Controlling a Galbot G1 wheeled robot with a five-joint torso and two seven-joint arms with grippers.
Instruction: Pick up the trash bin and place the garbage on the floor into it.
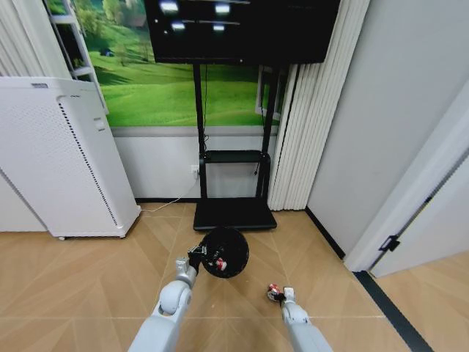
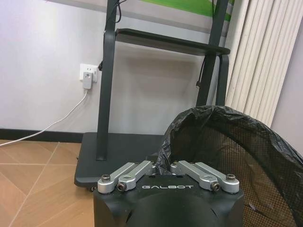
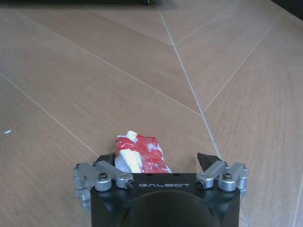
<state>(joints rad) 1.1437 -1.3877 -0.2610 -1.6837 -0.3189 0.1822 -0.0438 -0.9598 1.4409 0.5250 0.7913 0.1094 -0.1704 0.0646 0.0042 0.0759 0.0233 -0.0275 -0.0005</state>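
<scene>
The trash bin (image 1: 224, 251), black mesh with a black bag liner, is tipped with its mouth toward the head camera. My left gripper (image 1: 196, 257) is shut on its rim. In the left wrist view the fingers close together on the liner edge of the trash bin (image 2: 236, 156). Small white and red bits (image 1: 218, 262) show inside the bin. A white-and-red crumpled scrap of garbage (image 3: 138, 153) lies on the wooden floor. My right gripper (image 3: 156, 160) stands open around the scrap, which sits closer to one finger. In the head view the right gripper (image 1: 280, 293) is low, to the right of the bin.
A tall white perforated appliance (image 1: 58, 161) stands at the left. The black TV stand base (image 1: 234, 214) lies just behind the bin. A plug and cord (image 2: 88, 76) hang on the wall. A curtain (image 1: 315, 110) and a door frame (image 1: 410, 198) close the right side.
</scene>
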